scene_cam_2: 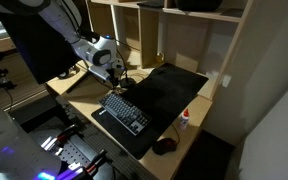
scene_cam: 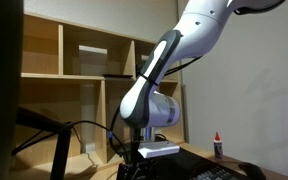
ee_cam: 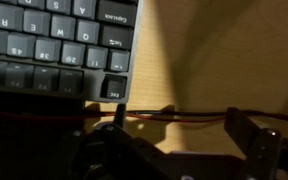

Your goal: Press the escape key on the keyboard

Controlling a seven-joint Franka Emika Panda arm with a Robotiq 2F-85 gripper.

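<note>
The black keyboard (scene_cam_2: pixel 124 110) lies on a black desk mat (scene_cam_2: pixel 169 90) on a wooden desk. In the wrist view its corner fills the upper left (ee_cam: pixel 54 45), with a small corner key (ee_cam: pixel 114 87) at its edge. My gripper (ee_cam: pixel 179 125) is open and empty, its two dark fingers spread over bare wood just beside that keyboard corner. In an exterior view the gripper (scene_cam_2: pixel 114 75) hangs low over the desk at the keyboard's far end. In an exterior view (scene_cam: pixel 134 165) it is at the bottom edge, mostly in shadow.
A thin red and black cable (ee_cam: pixel 184 117) runs across the wood between the fingers. A black mouse (scene_cam_2: pixel 164 146) and a small red-capped bottle (scene_cam_2: pixel 185 118) sit near the keyboard's other end. Wooden shelves (scene_cam_2: pixel 174 30) stand behind the desk.
</note>
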